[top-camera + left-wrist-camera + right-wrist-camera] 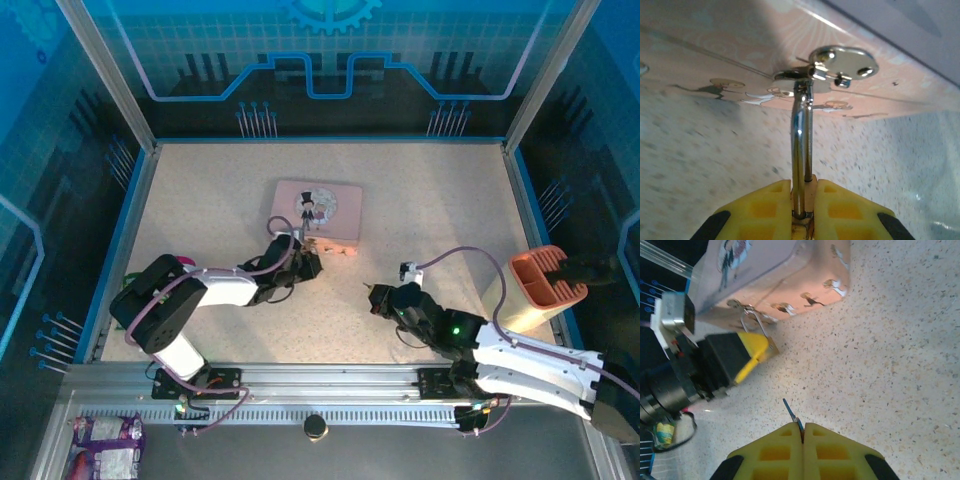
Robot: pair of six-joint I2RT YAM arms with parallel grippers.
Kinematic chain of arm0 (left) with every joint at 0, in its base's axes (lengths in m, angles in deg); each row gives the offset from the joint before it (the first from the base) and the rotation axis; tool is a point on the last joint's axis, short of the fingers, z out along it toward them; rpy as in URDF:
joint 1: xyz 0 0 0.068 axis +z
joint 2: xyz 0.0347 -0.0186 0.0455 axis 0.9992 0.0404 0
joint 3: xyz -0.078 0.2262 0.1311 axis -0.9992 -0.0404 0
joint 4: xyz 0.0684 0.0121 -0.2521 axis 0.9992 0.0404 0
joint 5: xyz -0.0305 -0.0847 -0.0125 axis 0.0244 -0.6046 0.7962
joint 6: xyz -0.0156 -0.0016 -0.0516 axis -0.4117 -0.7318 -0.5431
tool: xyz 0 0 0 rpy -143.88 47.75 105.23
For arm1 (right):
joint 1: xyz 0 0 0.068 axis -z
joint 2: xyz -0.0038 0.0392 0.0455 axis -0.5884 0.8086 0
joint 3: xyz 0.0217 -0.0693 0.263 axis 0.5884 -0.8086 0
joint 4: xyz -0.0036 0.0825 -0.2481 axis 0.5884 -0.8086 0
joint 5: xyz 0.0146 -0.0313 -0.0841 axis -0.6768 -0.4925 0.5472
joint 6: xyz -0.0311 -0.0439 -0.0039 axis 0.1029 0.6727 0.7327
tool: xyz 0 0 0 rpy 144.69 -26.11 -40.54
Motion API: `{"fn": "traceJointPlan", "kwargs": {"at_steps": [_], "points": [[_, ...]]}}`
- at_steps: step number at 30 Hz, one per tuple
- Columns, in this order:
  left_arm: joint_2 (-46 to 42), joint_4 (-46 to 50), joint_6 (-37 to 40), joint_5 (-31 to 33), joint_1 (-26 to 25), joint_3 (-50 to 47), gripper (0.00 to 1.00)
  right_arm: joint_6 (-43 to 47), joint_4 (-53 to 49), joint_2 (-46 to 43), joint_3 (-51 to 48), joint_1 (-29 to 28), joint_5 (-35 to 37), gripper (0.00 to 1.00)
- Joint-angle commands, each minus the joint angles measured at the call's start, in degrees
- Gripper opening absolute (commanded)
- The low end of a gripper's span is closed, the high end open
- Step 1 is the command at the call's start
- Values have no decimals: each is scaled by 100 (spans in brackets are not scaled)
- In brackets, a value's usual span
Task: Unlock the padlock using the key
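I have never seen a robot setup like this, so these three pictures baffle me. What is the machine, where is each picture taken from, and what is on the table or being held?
The machine is two robot arms bolted side by side at the near edge of a speckled table. Each arm ends in a two-finger gripper with yellow pads. The top external picture looks down from above and behind the arms. The other two come from small cameras on the wrists, so each shows its own fingers at the bottom.

On the table lies a pink tin, with an orange holder at the right edge. The left gripper is shut on the padlock, whose silver shackle hangs through the tin's clasp. The right gripper is shut on the key, whose thin tip pokes out, apart from the padlock.
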Motion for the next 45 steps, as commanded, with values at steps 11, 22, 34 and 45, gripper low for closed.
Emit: {"fn": "traceJointPlan", "kwargs": {"at_steps": [11, 22, 34, 45], "points": [[-1013, -256, -28, -553, 281, -642, 0, -172, 1130, 1034, 284, -672, 574, 0], [-1463, -8, -803, -319, -383, -691, 0, -902, 1418, 1185, 122, -933, 844, 0], [-1237, -260, -1494, -770, -480, -492, 0, -1579, 2042, 1477, -95, -1154, 968, 0], [-1100, -980, -2123, -851, -573, -667, 0, -2514, 4166, 2814, -412, -1069, 581, 0]]}}
